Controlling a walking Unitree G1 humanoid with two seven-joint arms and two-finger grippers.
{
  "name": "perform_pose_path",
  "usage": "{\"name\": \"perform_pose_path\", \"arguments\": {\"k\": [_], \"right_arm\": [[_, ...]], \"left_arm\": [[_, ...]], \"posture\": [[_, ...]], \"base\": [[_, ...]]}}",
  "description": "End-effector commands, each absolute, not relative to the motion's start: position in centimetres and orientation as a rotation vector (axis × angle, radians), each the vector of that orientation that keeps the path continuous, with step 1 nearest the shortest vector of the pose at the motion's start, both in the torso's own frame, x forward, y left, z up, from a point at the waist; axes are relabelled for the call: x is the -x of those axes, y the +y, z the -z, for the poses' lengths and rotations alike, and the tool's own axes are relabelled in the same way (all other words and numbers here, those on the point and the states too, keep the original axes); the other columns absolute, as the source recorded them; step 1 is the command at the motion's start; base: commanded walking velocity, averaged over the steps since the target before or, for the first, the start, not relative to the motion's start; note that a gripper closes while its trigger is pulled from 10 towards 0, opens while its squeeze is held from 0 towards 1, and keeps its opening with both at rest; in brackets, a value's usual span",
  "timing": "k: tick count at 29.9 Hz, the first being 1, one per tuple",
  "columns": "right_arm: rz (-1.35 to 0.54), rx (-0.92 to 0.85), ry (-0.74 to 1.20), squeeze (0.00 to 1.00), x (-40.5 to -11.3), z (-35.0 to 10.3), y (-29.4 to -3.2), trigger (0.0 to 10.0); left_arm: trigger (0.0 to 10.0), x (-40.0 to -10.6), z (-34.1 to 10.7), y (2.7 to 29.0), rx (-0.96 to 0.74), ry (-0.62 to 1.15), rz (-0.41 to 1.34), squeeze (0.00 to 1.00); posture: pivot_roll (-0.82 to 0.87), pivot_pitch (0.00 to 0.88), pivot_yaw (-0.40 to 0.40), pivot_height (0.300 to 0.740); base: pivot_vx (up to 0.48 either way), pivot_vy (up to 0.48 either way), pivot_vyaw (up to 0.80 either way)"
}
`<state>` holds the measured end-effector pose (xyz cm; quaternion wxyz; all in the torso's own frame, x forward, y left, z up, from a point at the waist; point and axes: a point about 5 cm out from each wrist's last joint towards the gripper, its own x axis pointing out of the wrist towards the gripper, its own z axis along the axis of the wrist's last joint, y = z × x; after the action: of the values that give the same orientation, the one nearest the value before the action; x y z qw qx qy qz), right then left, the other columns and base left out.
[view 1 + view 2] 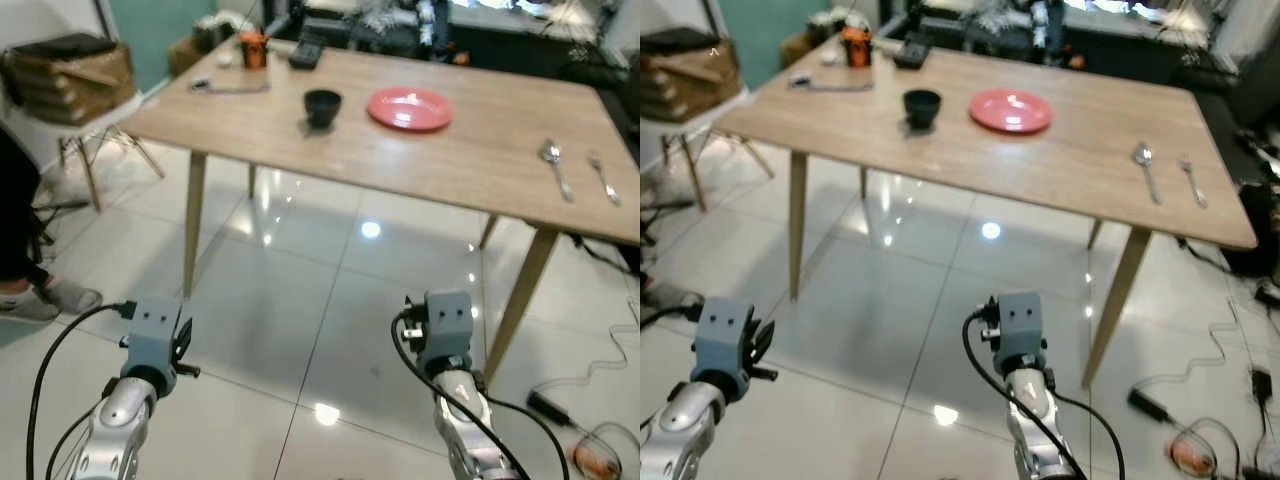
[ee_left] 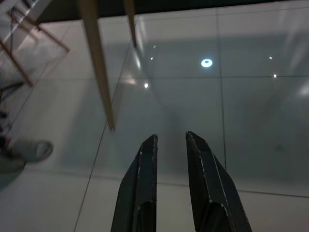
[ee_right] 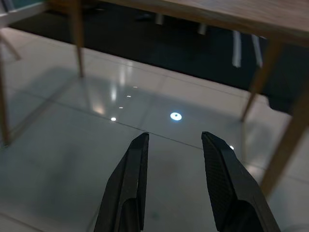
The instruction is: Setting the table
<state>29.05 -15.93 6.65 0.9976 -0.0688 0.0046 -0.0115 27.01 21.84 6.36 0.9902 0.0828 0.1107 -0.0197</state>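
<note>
Glossy pale tile floor (image 1: 300, 300); wooden table (image 1: 480, 150) standing ahead of both grippers.

Left gripper (image 2: 171, 145): high over the tiles, short of the table's near edge; fingers (image 2: 145, 169) a narrow gap apart, nothing between them. Table leg (image 2: 99, 72) ahead and to its left.

Right gripper (image 3: 174, 142): high over the tiles, short of the table edge; fingers (image 3: 222, 169) a moderate gap apart, holding nothing.

On the tabletop, well ahead of the grippers:
- Red plate (image 1: 410, 108), lying flat, ahead between the two grippers.
- Dark bowl (image 1: 322, 106), upright, just left of the plate.
- Spoon (image 1: 556, 168), ahead and right of the right gripper; long axis running away from the grippers, bowl end at the far side.
- Fork (image 1: 602, 178), just right of the spoon and roughly parallel, head at the far end.
- Orange cup (image 1: 253, 48), far left corner.

Person's shoe (image 1: 50, 298) on the floor, left of the left gripper.
</note>
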Motion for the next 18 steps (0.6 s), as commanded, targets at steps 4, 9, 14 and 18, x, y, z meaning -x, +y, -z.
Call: {"name": "perform_pose_path", "arguments": {"k": [4, 9, 14, 18], "right_arm": [[0.054, 0.133, -0.036, 0.00, -29.5, -7.8, -16.8, 10.0], [0.090, 0.101, -0.139, 0.00, -30.4, -10.5, -16.9, 10.0], [0.108, -0.018, -0.339, 0.00, -31.5, -16.0, -16.3, 10.0], [0.082, -0.034, -0.402, 0.00, -31.9, -18.0, -15.6, 10.0]], "left_arm": [[10.0, -27.0, -6.8, 21.3, -0.150, 0.215, 0.047, 0.00], [10.0, -27.8, -9.5, 21.4, -0.127, 0.121, 0.026, 0.00], [10.0, -29.8, -14.4, 22.0, -0.109, -0.055, -0.036, 0.00], [10.0, -30.6, -16.4, 21.9, -0.107, -0.127, -0.049, 0.00]], "posture": [[0.02, 0.043, 0.079, 0.740], [0.02, 0.040, 0.075, 0.740], [0.03, 0.028, 0.058, 0.740], [0.03, 0.023, 0.054, 0.740]], "base": [[0.000, 0.000, -0.80], [0.000, 0.000, -0.80], [0.076, 0.048, -0.10], [0.388, 0.270, 0.00]]}}
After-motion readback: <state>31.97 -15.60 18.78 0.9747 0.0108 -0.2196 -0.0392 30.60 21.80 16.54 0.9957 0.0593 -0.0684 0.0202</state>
